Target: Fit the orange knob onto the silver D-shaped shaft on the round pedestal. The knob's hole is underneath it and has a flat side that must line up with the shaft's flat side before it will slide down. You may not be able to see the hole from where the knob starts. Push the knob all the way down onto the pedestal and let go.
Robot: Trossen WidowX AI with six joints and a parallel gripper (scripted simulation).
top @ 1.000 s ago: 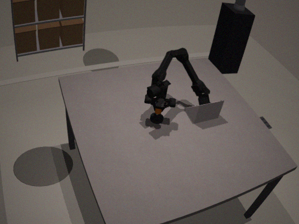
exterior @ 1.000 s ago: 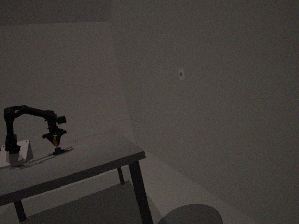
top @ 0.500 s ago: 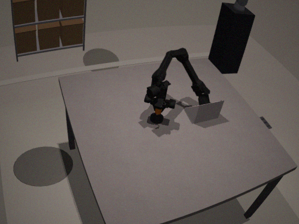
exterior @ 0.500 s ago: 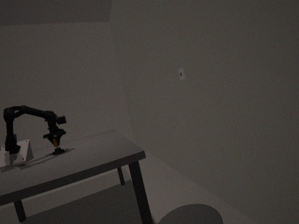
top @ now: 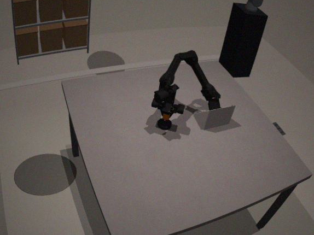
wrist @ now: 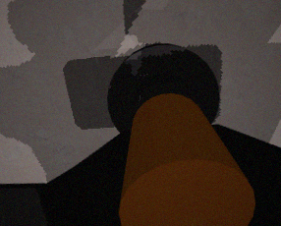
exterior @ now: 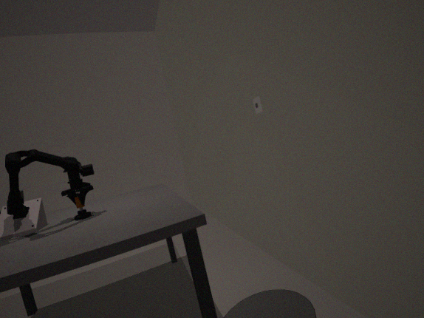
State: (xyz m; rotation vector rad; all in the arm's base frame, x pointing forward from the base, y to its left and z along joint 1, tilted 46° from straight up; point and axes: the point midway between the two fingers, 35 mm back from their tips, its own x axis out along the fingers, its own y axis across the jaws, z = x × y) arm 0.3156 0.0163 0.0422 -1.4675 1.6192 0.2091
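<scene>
My gripper (top: 166, 115) (exterior: 78, 199) is shut on the orange knob (top: 166, 117) (exterior: 80, 203) (wrist: 189, 142), which points down from between the fingers. The black round pedestal (top: 164, 125) (exterior: 83, 215) (wrist: 162, 66) stands on the table directly below the knob. In the exterior view a narrow gap shows between the knob's lower end and the pedestal, with a small pale bit in it that may be the shaft. In the wrist view the knob covers the pedestal's near part. The knob's hole and the shaft's flat side are hidden.
A pale slanted panel (top: 217, 118) (exterior: 35, 214) stands on the table (top: 191, 175) (exterior: 140, 218) by the arm's base. Shadows of the arm fall around the pedestal. A shelf with brown boxes (top: 50, 8) and a black block (top: 243, 41) stand beyond the table.
</scene>
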